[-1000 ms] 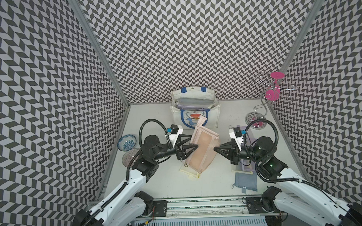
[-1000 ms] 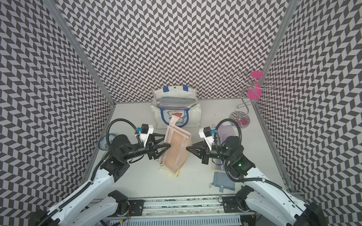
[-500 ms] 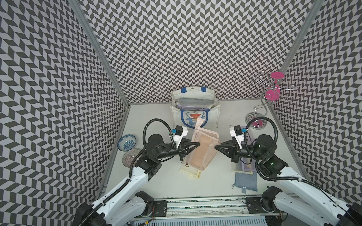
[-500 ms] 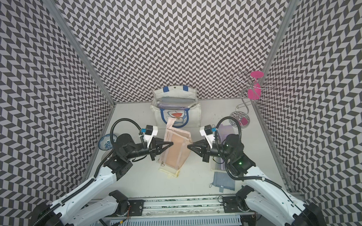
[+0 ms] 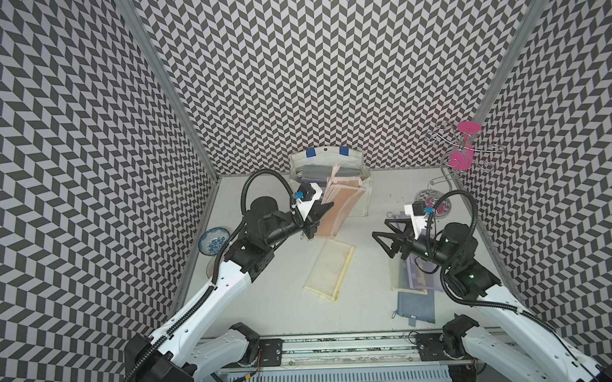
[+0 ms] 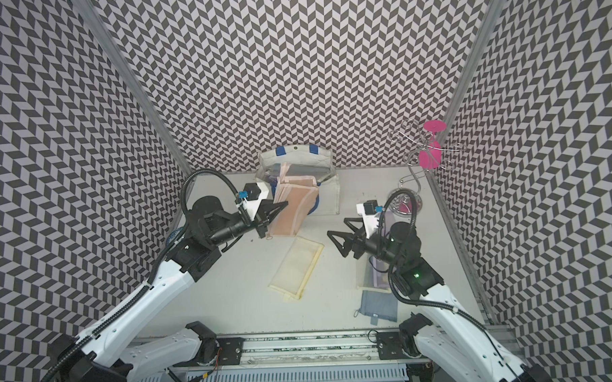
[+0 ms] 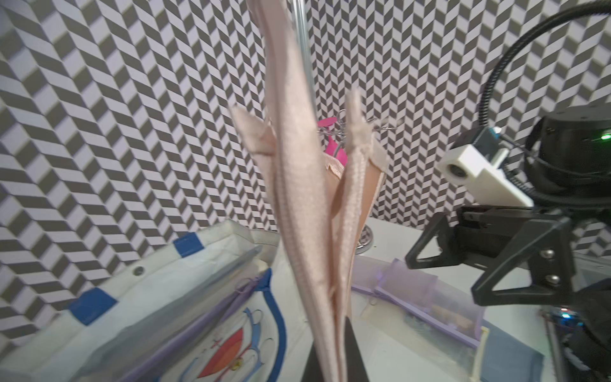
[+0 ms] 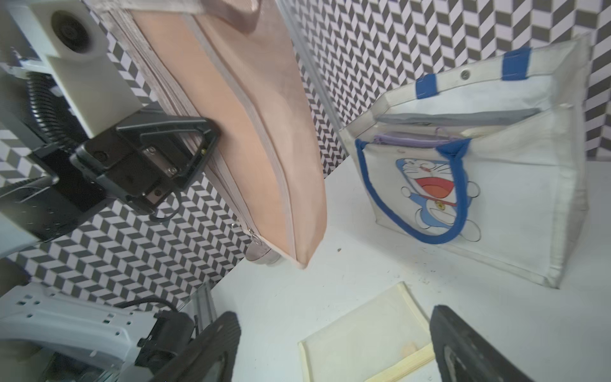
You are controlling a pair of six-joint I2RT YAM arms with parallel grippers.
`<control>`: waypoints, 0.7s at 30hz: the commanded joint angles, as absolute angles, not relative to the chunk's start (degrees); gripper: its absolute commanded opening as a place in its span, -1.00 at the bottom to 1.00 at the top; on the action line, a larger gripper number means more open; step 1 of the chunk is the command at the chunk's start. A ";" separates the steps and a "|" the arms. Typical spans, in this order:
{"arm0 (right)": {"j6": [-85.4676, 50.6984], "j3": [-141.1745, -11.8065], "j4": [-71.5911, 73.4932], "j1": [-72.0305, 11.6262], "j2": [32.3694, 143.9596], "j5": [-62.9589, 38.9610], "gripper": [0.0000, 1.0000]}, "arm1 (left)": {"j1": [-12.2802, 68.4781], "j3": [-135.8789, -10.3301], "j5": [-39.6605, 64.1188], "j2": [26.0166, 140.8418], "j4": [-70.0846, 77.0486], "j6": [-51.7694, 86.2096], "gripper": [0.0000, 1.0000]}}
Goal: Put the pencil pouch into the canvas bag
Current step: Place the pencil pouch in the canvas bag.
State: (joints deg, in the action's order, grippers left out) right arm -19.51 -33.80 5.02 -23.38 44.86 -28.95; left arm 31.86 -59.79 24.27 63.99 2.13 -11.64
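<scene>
The pencil pouch (image 5: 342, 208) (image 6: 293, 209) is a flat peach mesh pouch, lifted off the table and hanging on edge just in front of the canvas bag (image 5: 331, 155) (image 6: 296, 153). My left gripper (image 5: 328, 207) (image 7: 334, 357) is shut on the pouch's (image 7: 297, 198) edge. The cream bag (image 8: 529, 185) stands open against the back wall, blue handle draped over its cartoon cat. My right gripper (image 5: 381, 229) (image 8: 334, 317) is open and holds nothing, off to the right of the pouch (image 8: 264, 132) and clear of it.
A yellow mesh pouch (image 5: 330, 268) lies flat mid-table. A purple pouch (image 5: 412, 275) and a grey-blue pouch (image 5: 415, 307) lie under the right arm. A patterned bowl (image 5: 213, 240) sits at the left wall. A wire stand with pink glasses (image 5: 461, 155) occupies the back right.
The right gripper opened, let go of the pouch and drew back to the right. The left gripper shut on the pouch and carried it up and back toward the bag.
</scene>
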 commanded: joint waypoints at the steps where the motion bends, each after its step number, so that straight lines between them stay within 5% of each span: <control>1: -19.48 -33.42 4.40 -22.66 44.05 -27.24 0.82 | 31.67 -68.29 15.16 68.69 0.43 -25.83 -1.00; 14: -18.02 -32.68 2.39 -19.12 42.59 -30.38 0.81 | 27.31 -99.78 13.00 98.83 -3.06 -52.67 -1.00; 21: -18.10 -31.78 3.35 -18.33 42.64 -30.89 0.78 | 24.30 -104.47 15.25 107.39 -5.97 -55.07 -1.00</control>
State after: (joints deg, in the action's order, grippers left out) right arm -18.83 -32.60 1.28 -18.65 43.42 -30.15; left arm 25.36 -103.02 13.30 106.28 -3.46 -51.81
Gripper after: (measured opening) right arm 0.894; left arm 0.048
